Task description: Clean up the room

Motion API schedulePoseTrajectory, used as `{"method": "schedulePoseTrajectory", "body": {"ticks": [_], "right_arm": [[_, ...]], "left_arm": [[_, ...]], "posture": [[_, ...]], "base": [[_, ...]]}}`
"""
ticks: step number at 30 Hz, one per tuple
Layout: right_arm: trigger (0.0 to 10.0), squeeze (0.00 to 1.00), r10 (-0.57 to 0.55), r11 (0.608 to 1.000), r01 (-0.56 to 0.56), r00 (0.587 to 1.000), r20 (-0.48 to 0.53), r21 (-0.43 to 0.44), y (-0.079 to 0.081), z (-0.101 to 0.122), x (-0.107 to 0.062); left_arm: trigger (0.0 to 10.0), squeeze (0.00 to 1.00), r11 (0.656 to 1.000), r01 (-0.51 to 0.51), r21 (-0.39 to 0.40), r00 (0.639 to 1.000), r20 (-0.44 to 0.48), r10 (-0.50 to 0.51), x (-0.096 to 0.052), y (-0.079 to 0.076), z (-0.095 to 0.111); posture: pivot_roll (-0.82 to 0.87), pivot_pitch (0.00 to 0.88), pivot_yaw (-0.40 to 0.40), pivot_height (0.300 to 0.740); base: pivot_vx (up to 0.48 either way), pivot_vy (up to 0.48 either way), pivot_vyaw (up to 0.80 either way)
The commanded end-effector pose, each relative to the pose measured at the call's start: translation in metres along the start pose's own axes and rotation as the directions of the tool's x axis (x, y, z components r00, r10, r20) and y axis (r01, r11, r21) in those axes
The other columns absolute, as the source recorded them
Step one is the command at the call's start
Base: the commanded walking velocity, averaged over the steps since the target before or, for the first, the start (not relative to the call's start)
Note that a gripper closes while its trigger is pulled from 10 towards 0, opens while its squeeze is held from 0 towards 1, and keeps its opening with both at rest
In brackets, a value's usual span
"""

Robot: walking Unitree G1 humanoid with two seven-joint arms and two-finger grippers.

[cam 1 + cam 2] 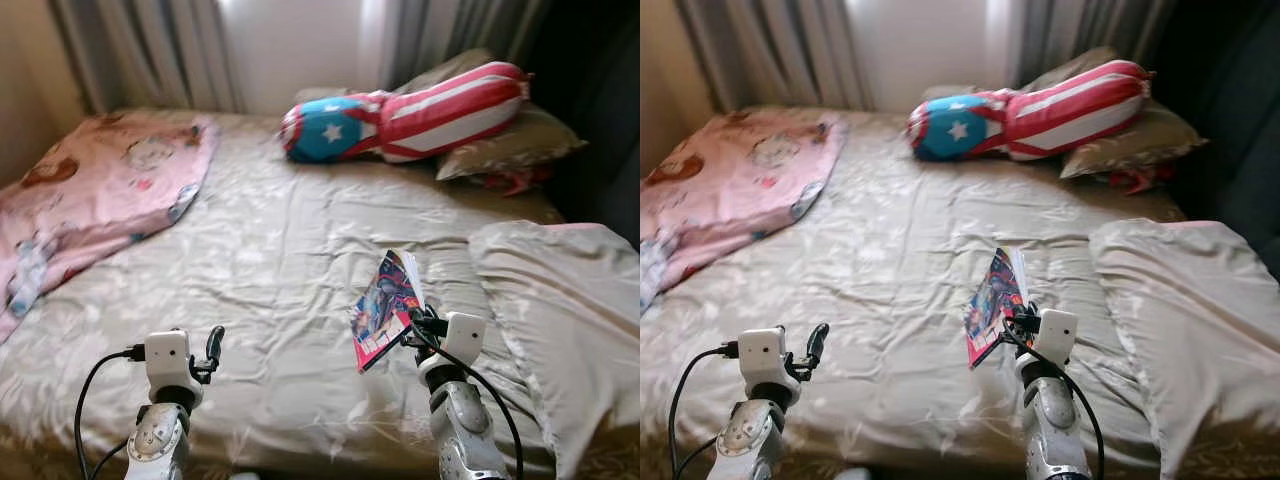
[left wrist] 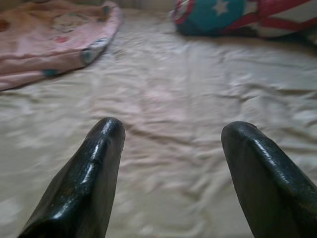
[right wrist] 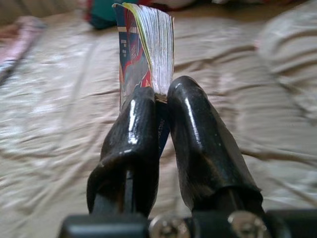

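Above the near right part of the bed (image 1: 280, 250), the right end effector (image 1: 412, 322) pinches a book (image 1: 385, 305) only by its lower edge, so it could slip or fan open, while the left end effector (image 1: 212, 350) hovers spread.

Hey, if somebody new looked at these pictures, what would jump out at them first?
Probably the colourful book pinched in the right gripper and held up over the beige bed. Next, the stars-and-stripes pillow at the head of the bed and the pink blanket on its left side.
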State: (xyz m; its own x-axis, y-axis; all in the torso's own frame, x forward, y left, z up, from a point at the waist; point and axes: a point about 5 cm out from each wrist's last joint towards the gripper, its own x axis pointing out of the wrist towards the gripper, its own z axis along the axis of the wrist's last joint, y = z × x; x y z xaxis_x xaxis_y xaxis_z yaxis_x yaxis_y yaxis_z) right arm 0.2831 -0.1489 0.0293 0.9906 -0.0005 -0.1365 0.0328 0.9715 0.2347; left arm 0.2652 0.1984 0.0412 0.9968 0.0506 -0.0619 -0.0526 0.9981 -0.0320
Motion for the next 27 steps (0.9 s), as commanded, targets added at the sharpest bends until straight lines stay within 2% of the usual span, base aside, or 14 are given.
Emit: {"method": "schedulePoseTrajectory", "body": {"ticks": [1, 6, 9, 11, 14, 15, 16, 18, 19, 22, 23, 24, 25, 27], "right_arm": [[10.0, 0.0, 0.013, 1.0, -0.013, 0.999, 0.05, 0.008, 0.005, 0.01, 0.006], [10.0, 0.0, 0.018, 1.0, -0.019, 0.999, 0.051, 0.007, 0.006, 0.011, 0.007], [10.0, 0.0, 0.063, 0.998, -0.063, 0.997, 0.04, 0.01, 0.012, 0.011, 0.01], [10.0, 0.0, 0.073, 0.994, -0.075, 0.997, 0.028, 0.074, 0.014, 0.01, 0.013], [10.0, 0.0, 0.06, 0.97, -0.058, 0.998, -0.001, 0.237, 0.012, 0.009, 0.018], [10.0, 0.0, 0.06, 0.97, -0.058, 0.998, -0.001, 0.237, 0.012, 0.009, 0.018], [10.0, 0.0, 0.072, 0.943, -0.059, 0.997, -0.027, 0.328, 0.011, 0.007, 0.022], [10.0, 0.0, 0.071, 0.935, -0.056, 0.997, -0.033, 0.349, 0.01, 0.006, 0.024], [10.0, 0.0, 0.082, 0.913, -0.055, 0.995, -0.05, 0.405, 0.009, 0.005, 0.026], [10.0, 0.0, 0.129, 0.907, -0.081, 0.988, -0.088, 0.412, 0.012, 0.001, 0.029], [10.0, 0.0, 0.169, 0.86, -0.096, 0.98, -0.103, 0.502, 0.016, -0.001, 0.031], [10.0, 0.0, 0.179, 0.831, -0.098, 0.979, -0.097, 0.547, 0.018, -0.001, 0.033], [10.0, 0.0, 0.179, 0.831, -0.098, 0.979, -0.097, 0.547, 0.018, -0.001, 0.033], [10.0, 0.0, 0.187, 0.782, -0.093, 0.978, -0.09, 0.616, 0.02, 0.001, 0.036]], "left_arm": [[10.0, 0.0, 1.0, -0.014, 0.016, 1.0, -0.01, 0.014, -0.002, 0.006, -0.002], [10.0, 0.0, 1.0, -0.015, 0.018, 1.0, -0.007, 0.015, -0.002, 0.006, -0.002], [10.0, 0.0, 1.0, -0.014, 0.023, 1.0, -0.007, 0.014, -0.002, 0.006, -0.002], [10.0, 0.0, 1.0, -0.011, 0.03, 1.0, -0.006, 0.011, -0.001, 0.006, -0.001], [10.0, 0.0, 0.999, -0.003, 0.043, 1.0, -0.002, 0.003, -0.001, 0.007, 0.0], [10.0, 0.0, 0.999, -0.003, 0.043, 1.0, -0.002, 0.003, -0.001, 0.007, 0.0], [10.0, 0.0, 0.999, 0.001, 0.05, 1.0, 0.001, -0.001, -0.002, 0.008, 0.001], [10.0, 0.0, 0.999, 0.003, 0.053, 1.0, 0.001, -0.003, -0.003, 0.008, 0.001], [10.0, 0.0, 0.998, 0.007, 0.06, 1.0, 0.0, -0.007, -0.004, 0.008, 0.001], [10.0, 0.0, 0.997, 0.012, 0.073, 1.0, -0.004, -0.012, -0.006, 0.01, 0.001], [10.0, 0.0, 0.996, 0.013, 0.085, 1.0, 0.001, -0.013, -0.006, 0.012, 0.004], [10.0, 0.0, 0.996, 0.014, 0.091, 1.0, 0.004, -0.015, -0.006, 0.014, 0.005], [10.0, 0.0, 0.996, 0.014, 0.091, 1.0, 0.004, -0.015, -0.006, 0.014, 0.005], [10.0, 0.0, 0.994, 0.02, 0.104, 1.0, 0.007, -0.021, -0.007, 0.016, 0.008]], "posture": [[0.04, 0.0, -0.045, 0.657], [0.04, 0.0, -0.043, 0.657], [0.04, 0.0, -0.04, 0.657], [0.05, 0.0, -0.039, 0.657], [0.06, 0.0, -0.035, 0.657], [0.06, 0.0, -0.035, 0.657], [0.07, 0.0, -0.03, 0.657], [0.07, 0.0, -0.028, 0.657], [0.09, 0.0, -0.024, 0.657], [0.11, 0.0, -0.018, 0.657], [0.13, 0.0, -0.01, 0.657], [0.14, 0.0, -0.003, 0.657], [0.14, 0.0, -0.003, 0.657], [0.15, 0.0, 0.005, 0.657]], "base": [[0.0, 0.0, 0.0], [0.0, 0.0, 0.0], [0.0, 0.0, 0.0], [0.0, 0.0, 0.0], [0.0, 0.0, 0.0], [0.0, 0.0, 0.0], [0.0, 0.0, 0.0], [0.0, 0.0, 0.0], [0.0, 0.0, 0.0], [0.0, 0.0, 0.0], [0.0, 0.0, 0.0], [0.0, 0.0, 0.0], [0.0, 0.0, 0.0], [0.0, 0.0, 0.0]]}}
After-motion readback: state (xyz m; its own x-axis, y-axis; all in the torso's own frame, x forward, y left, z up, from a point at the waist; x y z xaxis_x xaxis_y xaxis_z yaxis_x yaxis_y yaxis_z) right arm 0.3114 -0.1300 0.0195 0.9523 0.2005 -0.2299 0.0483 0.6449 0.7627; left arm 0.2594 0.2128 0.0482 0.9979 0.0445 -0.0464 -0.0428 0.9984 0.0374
